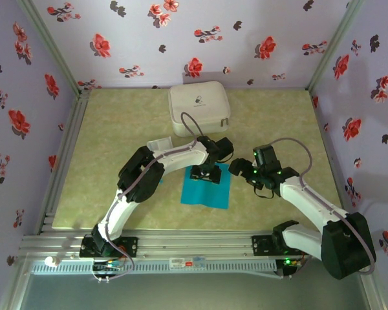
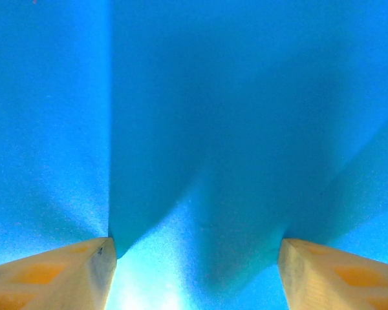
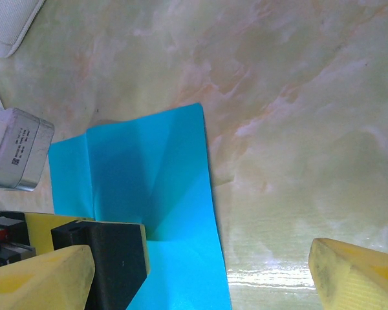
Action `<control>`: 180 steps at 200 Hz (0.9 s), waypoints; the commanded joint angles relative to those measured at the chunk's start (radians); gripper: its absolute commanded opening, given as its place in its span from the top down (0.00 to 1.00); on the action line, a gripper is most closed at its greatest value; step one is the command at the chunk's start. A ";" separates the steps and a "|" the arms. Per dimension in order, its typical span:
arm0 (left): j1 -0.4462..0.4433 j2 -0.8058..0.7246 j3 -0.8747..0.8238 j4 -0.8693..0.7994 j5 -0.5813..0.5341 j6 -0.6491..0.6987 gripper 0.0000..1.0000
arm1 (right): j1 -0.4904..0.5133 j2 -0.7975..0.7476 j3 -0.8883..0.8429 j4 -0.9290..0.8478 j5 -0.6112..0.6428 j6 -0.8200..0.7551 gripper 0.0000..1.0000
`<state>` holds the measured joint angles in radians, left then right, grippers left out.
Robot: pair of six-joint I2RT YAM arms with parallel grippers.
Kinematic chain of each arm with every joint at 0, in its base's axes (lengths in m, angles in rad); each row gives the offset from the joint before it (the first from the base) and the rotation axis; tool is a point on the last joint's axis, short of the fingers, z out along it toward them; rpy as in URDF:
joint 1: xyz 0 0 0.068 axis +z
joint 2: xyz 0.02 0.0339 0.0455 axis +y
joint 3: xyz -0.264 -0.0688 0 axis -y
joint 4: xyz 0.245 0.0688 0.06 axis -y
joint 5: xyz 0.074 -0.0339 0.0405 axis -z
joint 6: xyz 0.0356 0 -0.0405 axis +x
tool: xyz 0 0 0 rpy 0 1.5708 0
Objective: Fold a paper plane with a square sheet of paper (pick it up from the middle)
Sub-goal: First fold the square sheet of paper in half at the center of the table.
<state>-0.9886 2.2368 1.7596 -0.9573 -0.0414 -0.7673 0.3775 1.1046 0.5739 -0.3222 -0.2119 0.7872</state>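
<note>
A bright blue sheet of paper (image 1: 207,188) is seen lying flat on the pale green marbled tabletop (image 1: 116,168), a little below the centre of the top view. Its upper edge is covered by the left pincer (image 1: 207,174), which is reached over it from the left.

In the left wrist view the sheet (image 2: 200,116) is spread across the whole frame, and a straight vertical crease is seen left of centre. The left pincer (image 2: 194,278) is held partly open. Its two yellowish fingertips (image 2: 58,274) are set apart in the lower corners and rest on the paper. The paper between them lies flat and is not pinched.

In the top view the right pincer (image 1: 242,171) is placed just right of the sheet's upper right corner. In the right wrist view the right pincer (image 3: 200,278) is spread wide, with one yellow finger (image 3: 355,274) in each lower corner, and nothing is gripped. Between the fingers the lower right edge of the sheet (image 3: 149,187) and bare tabletop (image 3: 297,129) are seen. Fold lines are visible across the sheet there. A black and yellow finger (image 3: 113,258) of the left pincer is pressed onto the paper at the lower left.

A white rounded case (image 1: 199,110) is seen at upper centre of the top view, well apart from the sheet. A small whitish translucent piece (image 1: 158,143) lies beside the left arm (image 1: 149,174).
</note>
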 commanded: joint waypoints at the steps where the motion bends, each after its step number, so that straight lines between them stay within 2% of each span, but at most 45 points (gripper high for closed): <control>1: -0.005 0.021 -0.041 0.007 -0.030 -0.014 0.39 | -0.006 -0.002 -0.001 -0.024 0.031 0.015 0.13; 30: -0.003 -0.025 -0.054 0.034 -0.046 -0.016 0.51 | -0.006 -0.007 0.001 -0.027 0.044 0.024 0.13; 41: 0.000 -0.043 -0.066 0.034 -0.052 -0.018 0.52 | -0.005 -0.007 0.003 -0.029 0.049 0.027 0.13; 56: 0.002 -0.070 -0.081 0.072 -0.058 -0.019 0.55 | -0.006 -0.009 0.004 -0.030 0.054 0.033 0.13; 86: 0.015 -0.150 -0.149 0.149 -0.058 -0.021 0.68 | -0.006 -0.011 0.004 -0.029 0.068 0.048 0.13; 149: 0.081 -0.281 -0.280 0.266 0.029 -0.028 0.70 | -0.005 -0.047 -0.007 -0.029 0.091 0.070 0.12; 180: 0.132 -0.401 -0.384 0.429 0.192 -0.041 0.69 | -0.006 -0.057 -0.006 -0.016 0.075 0.078 0.12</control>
<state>-0.8925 1.9518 1.4464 -0.6682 0.0059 -0.7837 0.3775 1.0657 0.5739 -0.3344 -0.1520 0.8429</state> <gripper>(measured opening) 0.307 0.879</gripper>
